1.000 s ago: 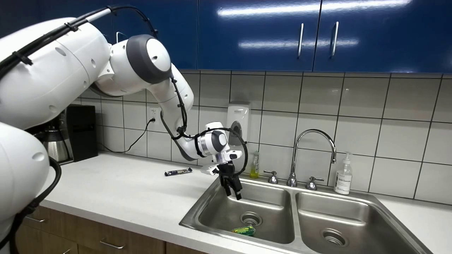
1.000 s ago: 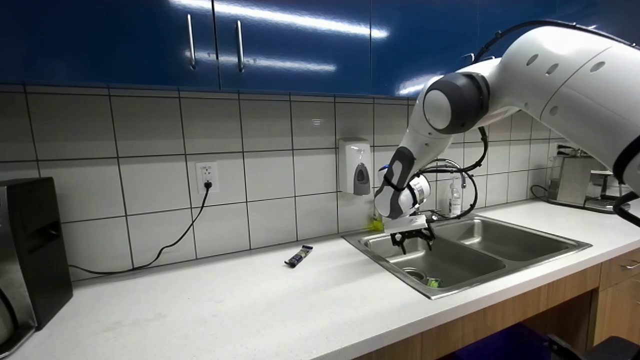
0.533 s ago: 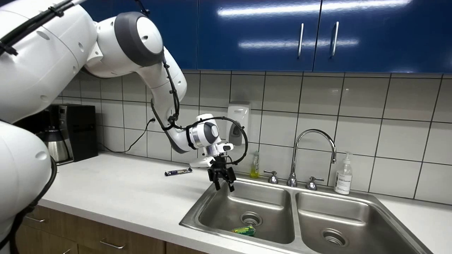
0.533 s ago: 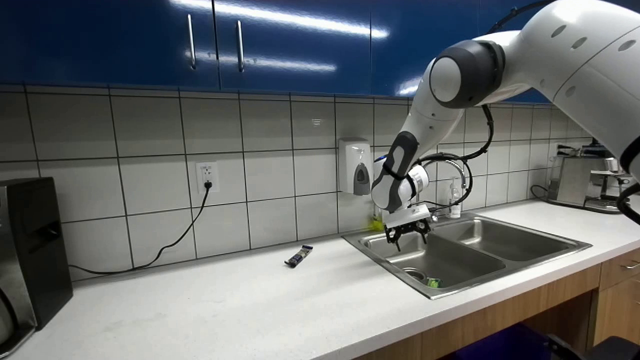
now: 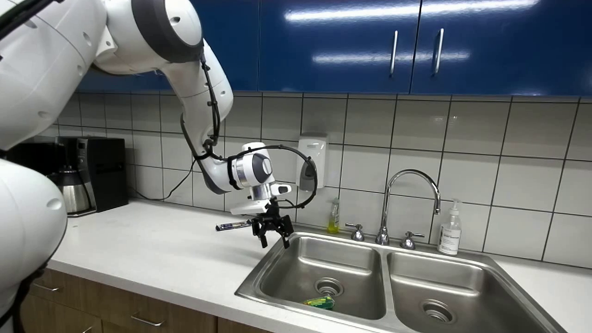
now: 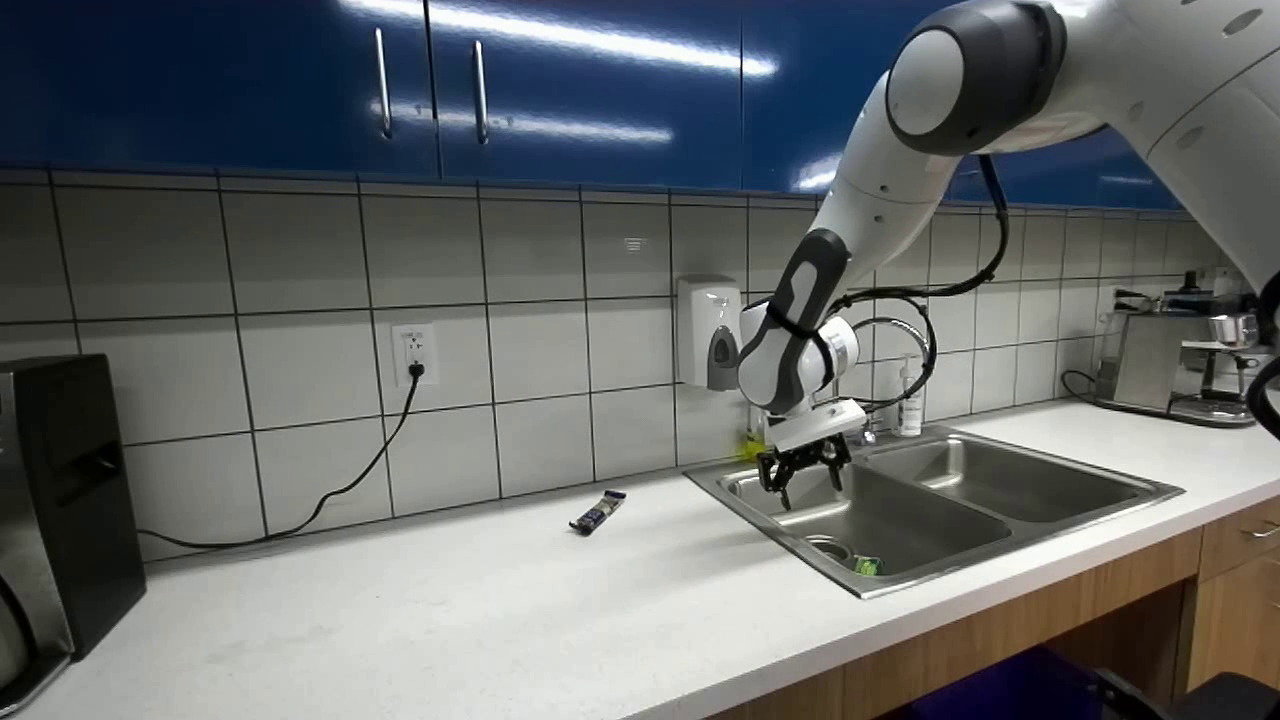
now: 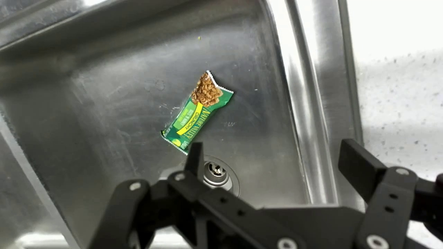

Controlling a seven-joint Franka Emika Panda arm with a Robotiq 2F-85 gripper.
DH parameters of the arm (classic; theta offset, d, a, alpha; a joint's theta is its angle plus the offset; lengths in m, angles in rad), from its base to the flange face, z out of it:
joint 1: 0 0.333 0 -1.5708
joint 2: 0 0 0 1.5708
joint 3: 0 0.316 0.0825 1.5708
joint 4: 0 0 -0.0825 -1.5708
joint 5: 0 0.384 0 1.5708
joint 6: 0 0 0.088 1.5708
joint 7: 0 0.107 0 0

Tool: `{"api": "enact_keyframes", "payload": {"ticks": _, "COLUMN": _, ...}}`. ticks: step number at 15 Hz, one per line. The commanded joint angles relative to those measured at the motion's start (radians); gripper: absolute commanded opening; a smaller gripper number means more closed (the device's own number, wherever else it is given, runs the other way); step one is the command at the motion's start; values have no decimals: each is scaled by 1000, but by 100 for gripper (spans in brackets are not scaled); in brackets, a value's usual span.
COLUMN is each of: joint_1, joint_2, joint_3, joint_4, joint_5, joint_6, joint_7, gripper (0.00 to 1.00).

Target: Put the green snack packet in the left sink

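The packet (image 7: 197, 112) lies in the left sink (image 5: 356, 280), toward the near side, just beside the drain (image 5: 329, 287); the fingers (image 7: 195, 160) are spread apart above the sink's left side; a dark bar (image 6: 598, 512) lies on the counter (image 6: 400, 620) to the left; the faucet (image 5: 382, 237) stands at the far edge.

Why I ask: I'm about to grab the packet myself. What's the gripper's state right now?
Gripper: open, holding nothing; the packet lies in the left sink.

In an exterior view 2 glare bands streak the cupboards (image 5: 347, 37), while the wrist view's counter (image 7: 398, 86) partly washes out.
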Motion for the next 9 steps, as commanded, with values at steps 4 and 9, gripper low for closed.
{"api": "enact_keyframes", "payload": {"ticks": 4, "joint_1": -7, "joint_2": -195, "joint_3": 44, "joint_4": -209, "joint_5": -63, "joint_6": 3, "joint_7": -48, "gripper": 100}}
{"api": "enact_keyframes", "payload": {"ticks": 9, "joint_1": -13, "joint_2": -309, "joint_3": 62, "joint_4": -342, "joint_5": -96, "joint_6": 4, "joint_7": -33, "gripper": 100}}
